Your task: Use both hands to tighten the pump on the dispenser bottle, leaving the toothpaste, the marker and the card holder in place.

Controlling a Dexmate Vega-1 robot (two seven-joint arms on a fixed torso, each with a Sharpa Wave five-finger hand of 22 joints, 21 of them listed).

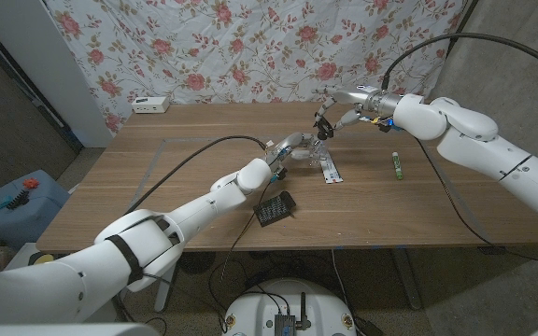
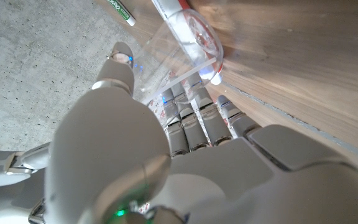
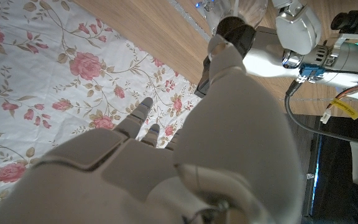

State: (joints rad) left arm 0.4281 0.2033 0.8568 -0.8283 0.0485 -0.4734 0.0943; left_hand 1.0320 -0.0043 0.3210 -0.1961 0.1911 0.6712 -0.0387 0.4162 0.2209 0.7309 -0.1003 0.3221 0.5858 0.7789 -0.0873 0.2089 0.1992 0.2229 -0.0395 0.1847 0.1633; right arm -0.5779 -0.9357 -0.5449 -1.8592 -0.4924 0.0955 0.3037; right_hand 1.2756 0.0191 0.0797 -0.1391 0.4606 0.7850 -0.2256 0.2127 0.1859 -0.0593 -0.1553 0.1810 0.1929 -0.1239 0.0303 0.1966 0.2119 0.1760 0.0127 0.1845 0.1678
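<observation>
1. Head view: our left hand (image 1: 288, 149) grips the clear dispenser bottle (image 1: 308, 154) near mid-table.
2. Our right hand (image 1: 336, 112) pinches the black pump (image 1: 321, 133) on top of it.
3. Toothpaste (image 1: 331, 172) lies just beside the bottle, the marker (image 1: 397, 167) well to its right.
4. The black card holder (image 1: 275, 208) lies nearer us.
</observation>
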